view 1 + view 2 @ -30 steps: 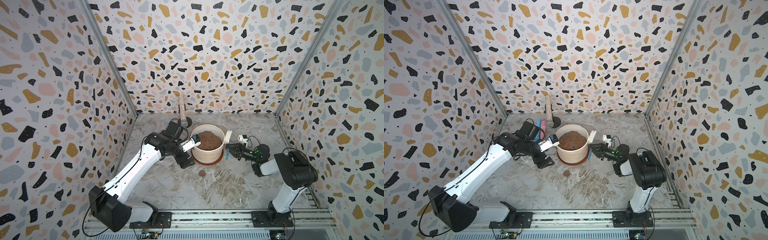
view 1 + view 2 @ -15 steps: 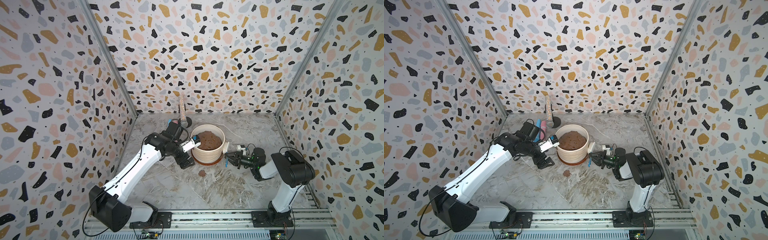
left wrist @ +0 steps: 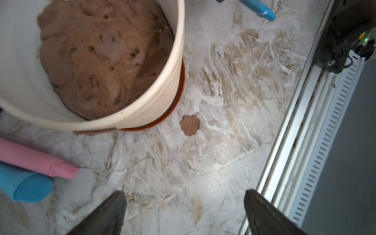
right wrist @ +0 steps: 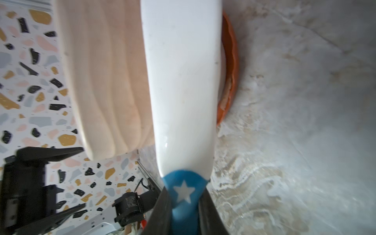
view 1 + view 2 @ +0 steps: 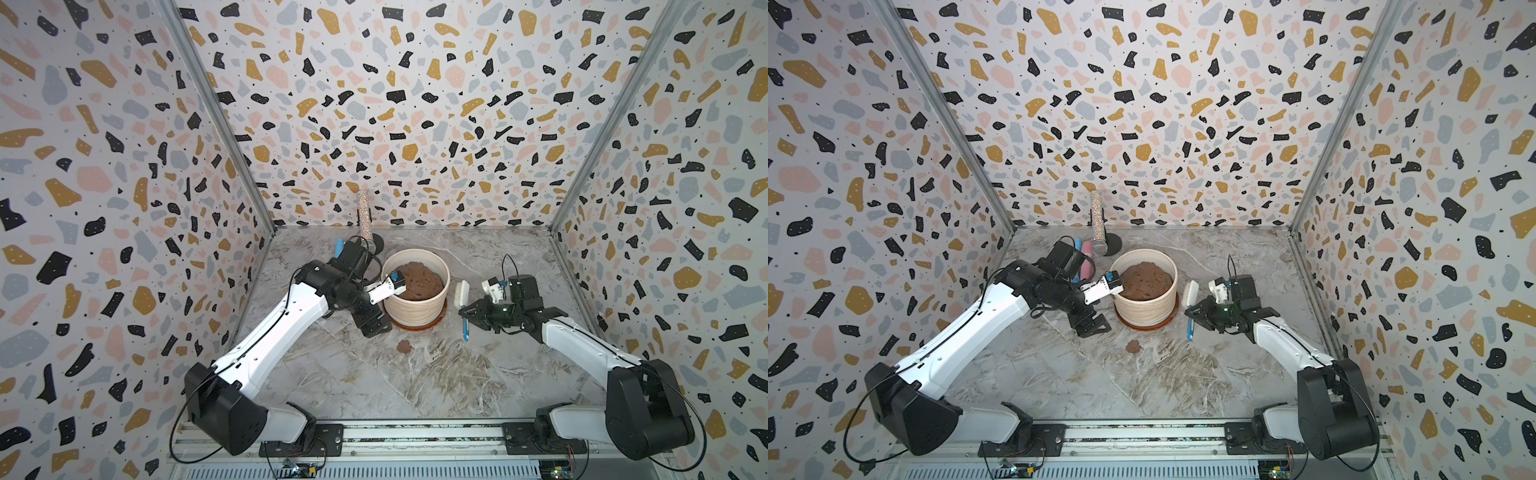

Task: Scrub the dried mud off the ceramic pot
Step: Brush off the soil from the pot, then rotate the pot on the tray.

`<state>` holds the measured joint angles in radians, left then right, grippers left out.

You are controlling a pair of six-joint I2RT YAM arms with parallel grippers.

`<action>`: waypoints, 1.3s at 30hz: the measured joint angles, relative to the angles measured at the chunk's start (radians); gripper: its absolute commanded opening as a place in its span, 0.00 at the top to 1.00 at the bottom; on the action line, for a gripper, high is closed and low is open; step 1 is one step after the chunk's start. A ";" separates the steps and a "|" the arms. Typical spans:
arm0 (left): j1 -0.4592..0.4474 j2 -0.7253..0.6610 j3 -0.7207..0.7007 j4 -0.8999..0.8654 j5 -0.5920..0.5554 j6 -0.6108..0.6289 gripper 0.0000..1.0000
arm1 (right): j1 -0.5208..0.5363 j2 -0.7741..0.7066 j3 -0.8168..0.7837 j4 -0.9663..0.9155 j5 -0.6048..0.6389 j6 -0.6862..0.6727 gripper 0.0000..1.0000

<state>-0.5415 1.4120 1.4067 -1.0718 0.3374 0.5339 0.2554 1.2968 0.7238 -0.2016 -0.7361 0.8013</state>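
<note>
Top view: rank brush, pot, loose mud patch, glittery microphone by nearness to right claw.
1. Brush: held in the right claw.
2. Ceramic pot: beside the brush head.
3. Mud patch: loose on the table.
4. Glittery microphone: at the back wall.

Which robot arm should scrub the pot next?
Probably the right. The right gripper is shut on the brush, whose head sits beside the ceramic pot's wall. The left gripper is open and empty.
</note>
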 measured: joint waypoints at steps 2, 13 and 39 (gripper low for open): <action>-0.034 0.034 0.045 -0.011 -0.029 0.016 0.11 | 0.002 -0.024 0.041 -0.132 0.048 -0.052 1.00; -0.213 0.251 0.237 -0.026 -0.232 0.143 0.14 | 0.003 -0.073 0.234 -0.581 0.279 -0.198 1.00; -0.237 0.593 0.604 -0.225 -0.261 0.203 0.89 | 0.003 -0.193 0.237 -0.721 0.324 -0.287 1.00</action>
<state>-0.7784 2.0052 2.0106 -1.2972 0.0769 0.7368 0.2584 1.1034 0.9607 -0.9226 -0.4122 0.5144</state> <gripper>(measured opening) 0.129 0.197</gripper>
